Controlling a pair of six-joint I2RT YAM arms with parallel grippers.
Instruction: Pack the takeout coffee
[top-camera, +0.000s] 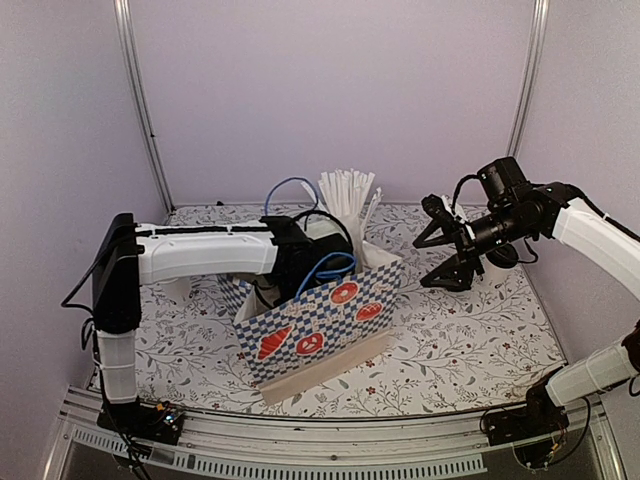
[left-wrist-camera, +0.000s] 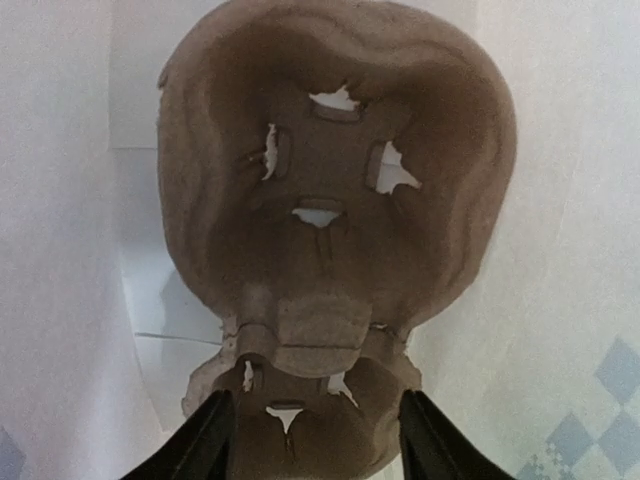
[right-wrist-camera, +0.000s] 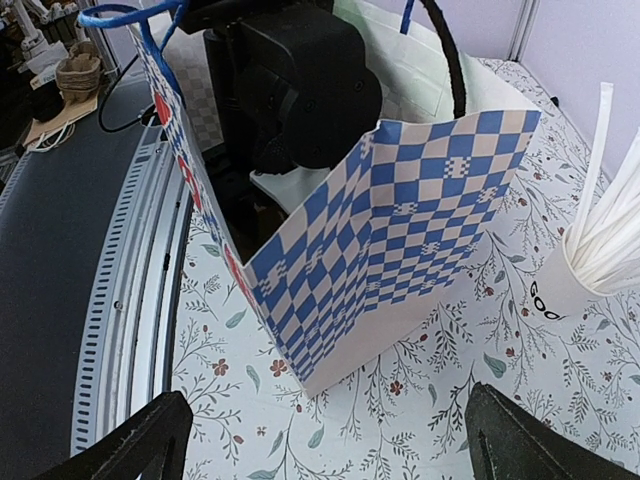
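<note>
LEFT: my left pincer (left-wrist-camera: 318, 445) released, jaws apart at frame bottom, inside bag (top-camera: 320, 320) above pulp tray (left-wrist-camera: 330, 250) | RIGHT: my right pincer (right-wrist-camera: 325, 440) released, empty | COFFEE: coffee visible in no view | HANDLING (judged): light, thin-walled, crushable; I would grip mid-wall below the lid, gently.

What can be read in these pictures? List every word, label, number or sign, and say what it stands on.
"GOO": black letters near the base of the white cup of straws; the rest of the word runs out of sight.
Red ovals on the checked paper bag: white marks inside, too small to read.
Faint lettering beside the ovals on the bag: not readable.
No other text shows.
</note>
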